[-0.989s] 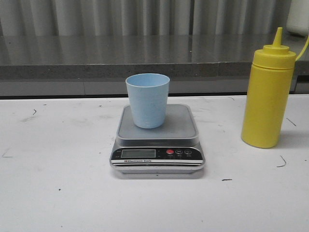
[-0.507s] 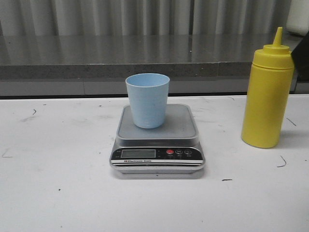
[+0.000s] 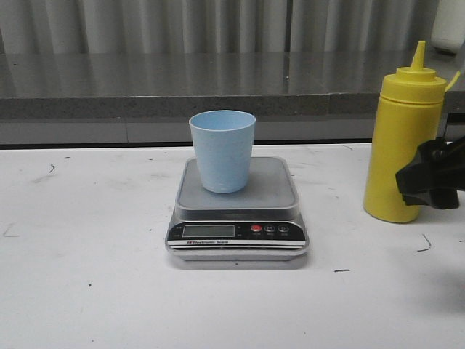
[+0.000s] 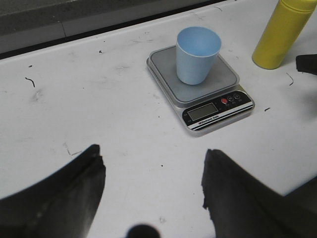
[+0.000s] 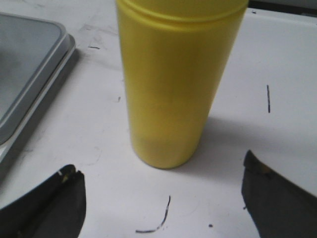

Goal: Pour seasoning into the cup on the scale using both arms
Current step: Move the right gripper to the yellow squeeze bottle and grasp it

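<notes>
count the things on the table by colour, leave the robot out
yellow: 1, the seasoning bottle
light blue: 1, the cup
silver-grey and black: 1, the scale under the cup
total: 3

Right gripper (image 3: 430,177): matte black, chunky, angular. Left gripper (image 4: 151,191): black, broad tapering fingers (image 4: 59,198), edges slightly chipped.

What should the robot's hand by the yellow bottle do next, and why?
Probably ease the right gripper forward around the yellow bottle and close. Its fingers are open, short of the bottle, which stands upright on the table, untouched.
</notes>
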### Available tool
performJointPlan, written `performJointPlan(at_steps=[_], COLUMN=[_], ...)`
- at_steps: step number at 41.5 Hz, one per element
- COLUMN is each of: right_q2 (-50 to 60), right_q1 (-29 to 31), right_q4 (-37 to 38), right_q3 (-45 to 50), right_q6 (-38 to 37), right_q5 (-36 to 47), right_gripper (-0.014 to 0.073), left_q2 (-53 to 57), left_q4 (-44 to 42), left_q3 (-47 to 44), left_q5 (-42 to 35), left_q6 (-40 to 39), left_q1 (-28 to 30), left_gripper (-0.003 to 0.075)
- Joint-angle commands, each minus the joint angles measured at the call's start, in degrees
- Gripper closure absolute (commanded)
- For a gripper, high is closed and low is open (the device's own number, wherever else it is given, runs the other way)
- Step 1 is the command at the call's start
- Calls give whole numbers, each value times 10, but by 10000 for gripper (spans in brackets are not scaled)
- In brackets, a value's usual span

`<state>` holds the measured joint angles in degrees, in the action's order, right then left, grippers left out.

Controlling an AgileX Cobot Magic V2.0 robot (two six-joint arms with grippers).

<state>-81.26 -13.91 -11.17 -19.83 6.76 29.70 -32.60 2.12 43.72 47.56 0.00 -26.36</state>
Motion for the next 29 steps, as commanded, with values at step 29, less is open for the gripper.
performJointPlan(at_steps=[29], right_q2=[-255], right_q1=[-1], right_q4=[17], right_q3=[-132], right_q6=[-78], right_q5=[349], right_gripper=[-59], left_q2=[-2], left_q4=[4], left_q3=[14], left_q5=[-39], left_q6=[-3], left_q1=[1], left_gripper=[292])
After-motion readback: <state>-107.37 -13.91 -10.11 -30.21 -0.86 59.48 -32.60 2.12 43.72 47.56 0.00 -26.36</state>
